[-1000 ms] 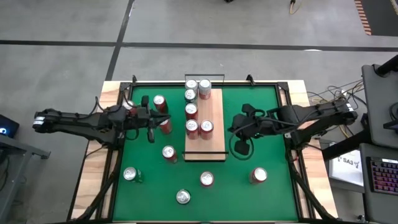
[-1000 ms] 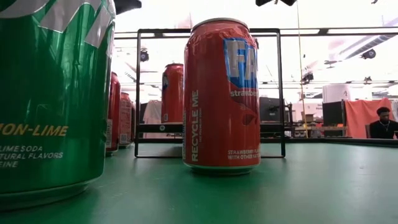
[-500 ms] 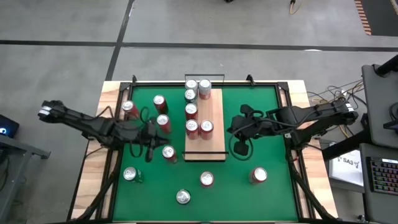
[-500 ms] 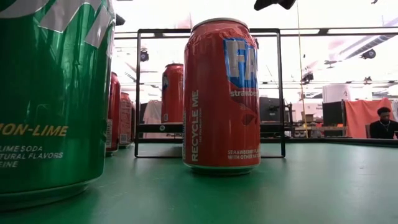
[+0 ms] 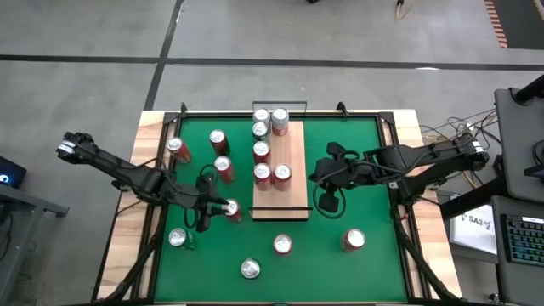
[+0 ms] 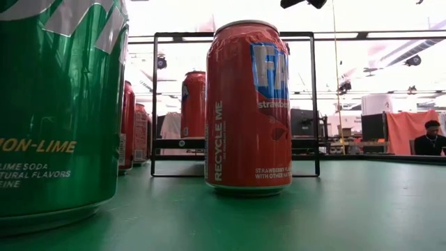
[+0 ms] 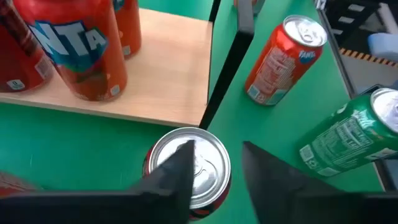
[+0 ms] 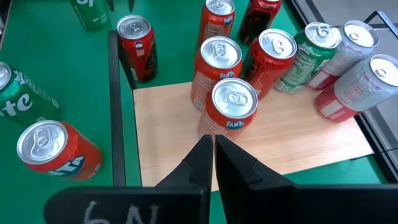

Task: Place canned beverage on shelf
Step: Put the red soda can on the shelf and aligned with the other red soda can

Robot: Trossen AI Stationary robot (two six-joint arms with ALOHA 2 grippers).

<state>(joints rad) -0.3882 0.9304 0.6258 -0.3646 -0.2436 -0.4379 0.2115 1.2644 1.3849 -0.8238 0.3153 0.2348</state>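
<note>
The shelf (image 5: 291,174) is a pale wood board with black end rails, lying mid-table with several cans standing on it. My left gripper (image 5: 218,210) is open just left of a red can with a silver top (image 5: 231,208) that stands on the green mat near the shelf's near left corner. In the left wrist view the gripper (image 7: 216,148) is above this can (image 7: 202,174), one finger over its top and the other beside it. My right gripper (image 5: 316,177) is shut and empty, right of the shelf (image 8: 261,140).
Loose cans stand on the mat: red ones (image 5: 218,140), (image 5: 223,167), (image 5: 176,148), (image 5: 283,245), (image 5: 353,240), a green one (image 5: 178,239) and one near the front edge (image 5: 250,269). The low view shows a green can (image 6: 56,104) and a red can (image 6: 247,104) close up.
My left gripper has gone from beside the red cans at the far left toward the table's near edge, and now stands at the red can by the shelf's near left corner. The cans have stayed where they were.
</note>
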